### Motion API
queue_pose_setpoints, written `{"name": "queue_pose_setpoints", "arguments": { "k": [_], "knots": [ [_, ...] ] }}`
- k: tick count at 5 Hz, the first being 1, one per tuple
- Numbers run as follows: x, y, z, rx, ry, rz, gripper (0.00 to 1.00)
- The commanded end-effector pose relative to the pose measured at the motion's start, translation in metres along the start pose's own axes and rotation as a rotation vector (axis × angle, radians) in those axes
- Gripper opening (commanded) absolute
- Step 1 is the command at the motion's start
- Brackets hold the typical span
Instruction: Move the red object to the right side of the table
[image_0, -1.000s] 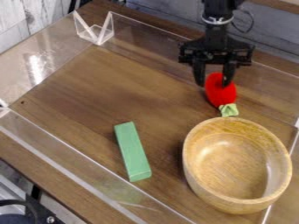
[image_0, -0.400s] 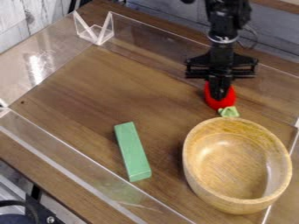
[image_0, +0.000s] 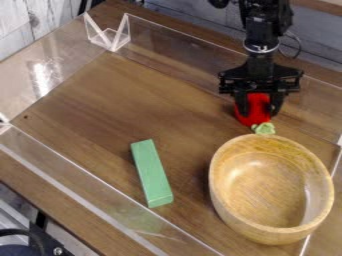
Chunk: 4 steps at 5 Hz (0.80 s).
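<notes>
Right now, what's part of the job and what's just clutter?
In play:
- red toy fruit, green leafy end toward the bowl
- gripper, jaws open, straddling the fruit
- wood-grain table

Lying about:
- wooden bowl, beside the fruit
- flat green block, left of the bowl
- clear acrylic walls

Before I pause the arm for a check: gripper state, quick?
Gripper: open, its fingers either side of the red toy fruit on the table; no firm grip can be told.
</notes>
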<state>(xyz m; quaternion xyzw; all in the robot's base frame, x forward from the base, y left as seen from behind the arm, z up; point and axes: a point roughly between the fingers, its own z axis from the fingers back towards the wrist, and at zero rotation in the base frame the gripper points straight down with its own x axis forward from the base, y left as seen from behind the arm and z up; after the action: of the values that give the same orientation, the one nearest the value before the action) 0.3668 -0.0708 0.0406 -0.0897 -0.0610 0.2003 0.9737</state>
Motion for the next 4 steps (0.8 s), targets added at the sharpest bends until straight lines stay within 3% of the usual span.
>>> {"name": "queue_pose_setpoints", "arguments": {
  "k": [1,4],
  "knots": [
    [-0.0009,-0.0138,0.0102,-0.044,-0.017,-0.017,1.0],
    [0.0012,-0.0106,0.0076,-0.089,-0.021,-0.011,1.0]
  ]
}}
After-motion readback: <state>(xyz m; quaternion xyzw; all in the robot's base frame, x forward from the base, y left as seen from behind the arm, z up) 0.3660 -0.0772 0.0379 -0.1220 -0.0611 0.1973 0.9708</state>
